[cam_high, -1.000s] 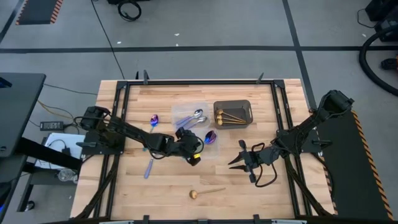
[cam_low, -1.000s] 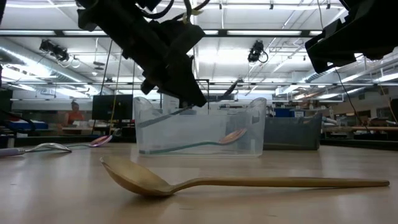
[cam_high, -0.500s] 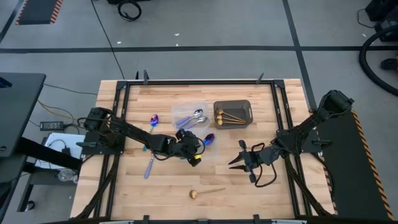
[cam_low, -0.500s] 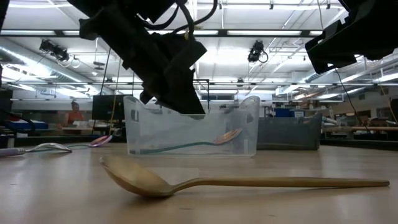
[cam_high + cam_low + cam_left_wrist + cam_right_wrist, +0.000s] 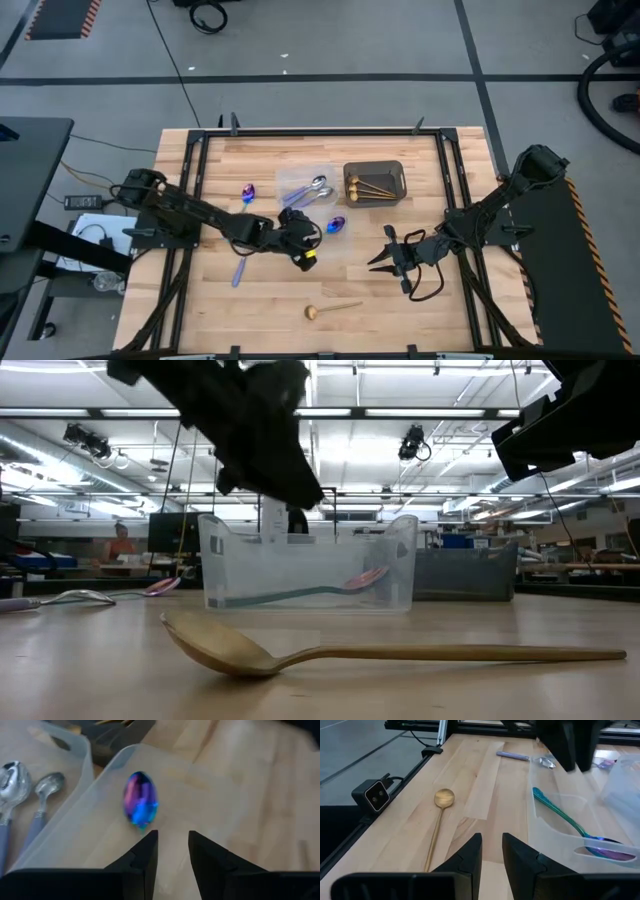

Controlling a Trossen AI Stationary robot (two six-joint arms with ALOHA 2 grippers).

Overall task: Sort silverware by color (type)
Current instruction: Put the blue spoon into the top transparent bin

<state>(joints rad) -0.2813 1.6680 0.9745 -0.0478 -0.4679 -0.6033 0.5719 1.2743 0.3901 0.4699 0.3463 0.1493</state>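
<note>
Glossy iridescent metal spoon (image 5: 140,800), clear plastic tub (image 5: 305,568)

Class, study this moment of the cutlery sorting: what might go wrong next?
1. The left hand hangs close above the clear tub holding the iridescent spoon; pulling away carelessly may nudge the tub.
2. The gold spoon lies alone near the table's front edge; a clumsy grasp might push it off.

Overhead, table-level and wrist views share the table (image 5: 400,290)

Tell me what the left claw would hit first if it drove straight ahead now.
Probably the iridescent spoon lying in the clear tub; its bowl sits just ahead of the left claw, though depth is hard to judge.
</note>
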